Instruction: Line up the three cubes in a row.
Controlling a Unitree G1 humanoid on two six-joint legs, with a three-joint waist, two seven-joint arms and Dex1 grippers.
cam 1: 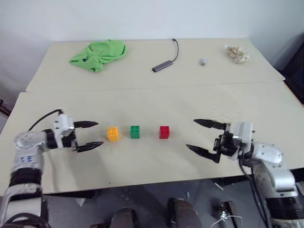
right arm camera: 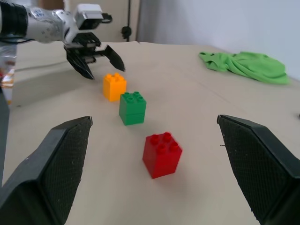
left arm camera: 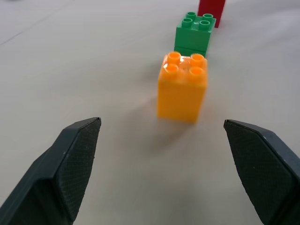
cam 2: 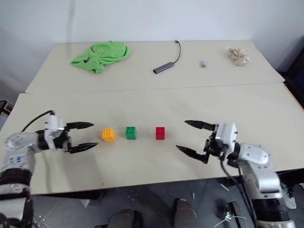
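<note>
The red studded plastic cube [left arm camera: 211,11] is cut off by the frame edge in the left wrist view, with only its lower face showing behind the green studded plastic cube [left arm camera: 194,36]; the right wrist view shows it whole. The pale lumpy object [cam 1: 237,53] at the far right of the rear table is too small to identify. The three cubes stand studs up on the near beige table [cam 1: 156,161]: the orange-yellow studded plastic cube [cam 1: 113,134] on the robot's left, the green one in the middle, the red one on the right. They are near one another but not touching. The long axis of the row runs left to right across the table, roughly parallel to its near edge. Left gripper [cam 1: 89,135]: black fingers spread wide, empty, just beside the orange-yellow cube and pointing along the row. Right gripper [cam 1: 202,137]: fingers spread wide, empty, clear of the red cube and pointing back along the row from the other end. The head views also show the rear table with a crumpled green cloth [cam 1: 99,54], a dark slim adapter with a black cable [cam 1: 166,64] and a tiny grey block [cam 1: 203,61]. The right wrist view shows the cloth, but neither the adapter nor the block.
</note>
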